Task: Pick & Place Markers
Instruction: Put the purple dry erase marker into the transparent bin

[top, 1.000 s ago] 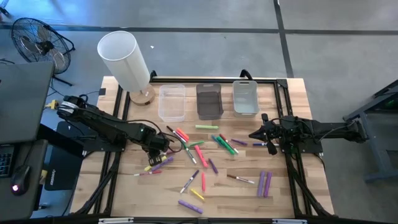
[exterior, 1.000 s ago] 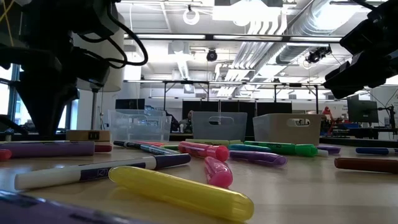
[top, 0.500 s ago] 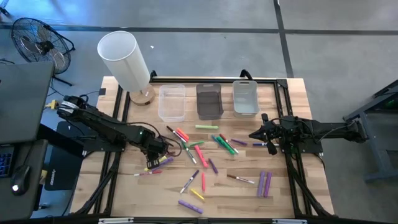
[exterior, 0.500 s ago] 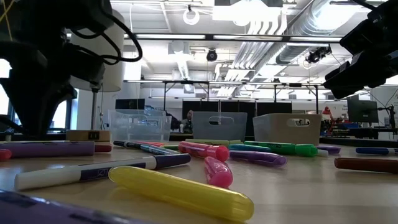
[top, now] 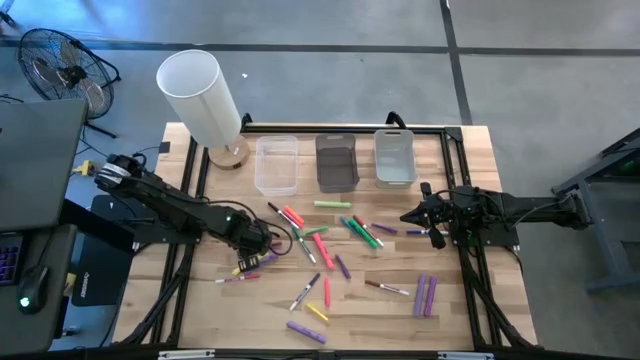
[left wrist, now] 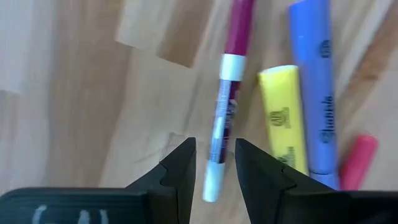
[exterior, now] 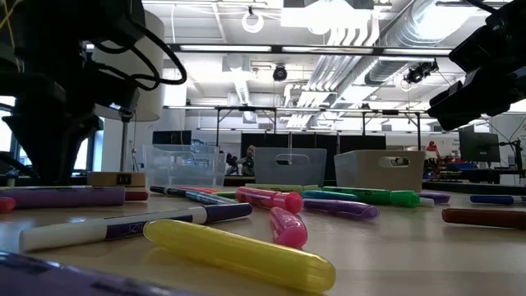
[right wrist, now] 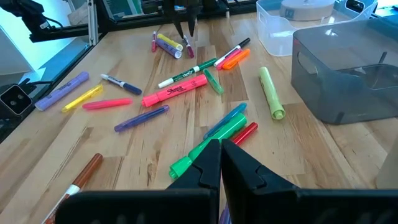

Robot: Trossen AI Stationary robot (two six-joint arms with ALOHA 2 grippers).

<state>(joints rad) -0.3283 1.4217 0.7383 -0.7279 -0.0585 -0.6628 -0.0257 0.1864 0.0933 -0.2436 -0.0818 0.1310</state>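
Markers in pink, green, purple, yellow and red lie scattered flat on the wooden table. My left gripper hangs low over the left cluster. In the left wrist view it is open, with a finger on either side of the white end of a white-barrelled, dark-red-capped marker, with a gap showing on each side. A yellow marker, a blue one and a pink one lie beside it. My right gripper waits shut at the table's right, to the right of the green markers.
Three bins stand along the far edge: a clear one, a dark grey one and a pale one. A white cylinder on a wooden base stands at the far left corner. Bare wood shows near the near-right corner.
My left gripper has come down a little, over the left cluster of markers. The markers and my right arm have stayed put.
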